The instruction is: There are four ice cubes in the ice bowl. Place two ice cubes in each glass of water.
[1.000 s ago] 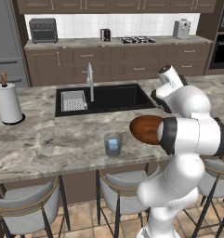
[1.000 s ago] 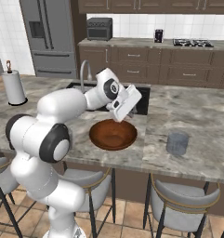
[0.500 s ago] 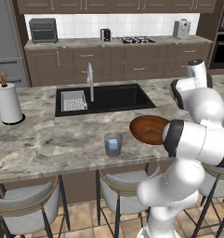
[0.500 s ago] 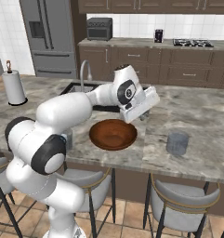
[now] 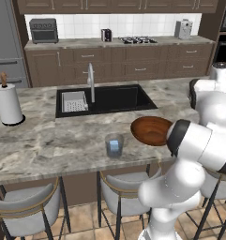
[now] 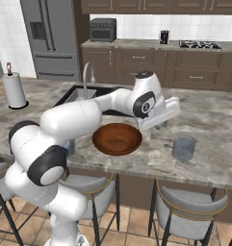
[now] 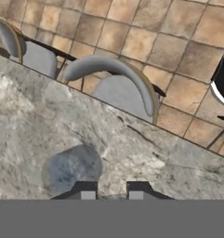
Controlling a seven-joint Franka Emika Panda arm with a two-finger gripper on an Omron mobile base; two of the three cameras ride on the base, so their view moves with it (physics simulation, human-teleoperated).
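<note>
Wooden ice bowl (image 6: pixel 117 139) sits on the stone counter (image 6: pixel 209 115), and I am not over it any more. A second ago my hand hung right above the bowl. Now my arm has swung away, out toward the far glass (image 6: pixel 184 148). From the right base view that glass is at 4 o'clock from my hand, and the bowl is at 8 o'clock.

From my own hand I look down at the counter. The same glass shows as a grey round shape at 10 o'clock from my gripper (image 7: pixel 112 191), very near. So I am almost over it, but not quite.

My two tips stand a little apart. I cannot tell if an ice cube is pinched between them, because that spot is hidden.

The other glass (image 5: pixel 114 145) stands at 9 o'clock from the bowl, and something pale blue sits inside it. I think that is ice. I cannot make out any cubes in the bowl.

I think this trip is to feed the far glass.
</note>
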